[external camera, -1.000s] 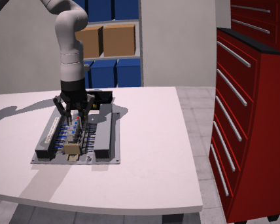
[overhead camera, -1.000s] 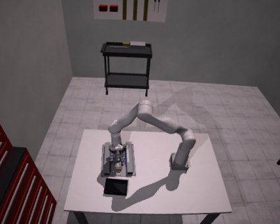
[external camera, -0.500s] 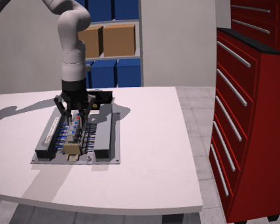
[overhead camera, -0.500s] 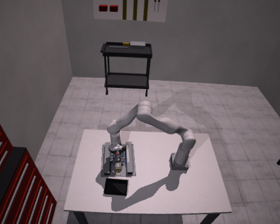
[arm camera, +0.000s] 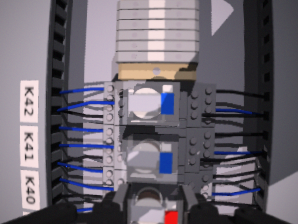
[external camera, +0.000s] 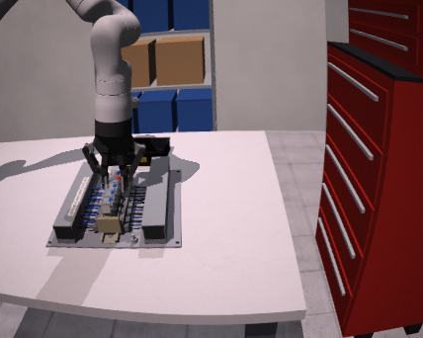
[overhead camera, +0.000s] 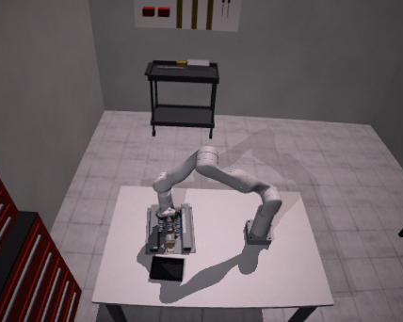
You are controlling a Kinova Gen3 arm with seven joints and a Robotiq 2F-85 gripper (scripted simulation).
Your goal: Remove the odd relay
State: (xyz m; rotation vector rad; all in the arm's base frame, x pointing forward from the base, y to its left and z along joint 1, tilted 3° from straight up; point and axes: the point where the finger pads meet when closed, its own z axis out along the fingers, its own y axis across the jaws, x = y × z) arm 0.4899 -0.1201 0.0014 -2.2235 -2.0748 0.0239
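Note:
The relay panel (overhead camera: 188, 229) (external camera: 160, 241) lies flat on the white table (overhead camera: 250, 278) (external camera: 233, 208). A row of relays runs down its middle between the wire ducts. Two relays with blue buttons (arm camera: 150, 105) (arm camera: 150, 159) show in the wrist view. The relay with the red button (arm camera: 150, 206) (external camera: 118, 177) sits right behind them in the same row. My gripper (arm camera: 154, 200) (external camera: 115, 183) (overhead camera: 168, 225) comes straight down on it and is shut on its two sides. The black parts tray (overhead camera: 153, 269) (external camera: 158, 143) lies on the table just off the panel's end, empty.
A beige end block (arm camera: 157, 72) (external camera: 108, 224) and grey terminals (arm camera: 157, 30) close the row's end nearest the black tray. The arm's base (overhead camera: 259, 233) stands to the panel's right. A red tool cabinet (external camera: 381, 173) (overhead camera: 15, 268) stands beside the table. A black cart (overhead camera: 182, 94) stands at the far wall.

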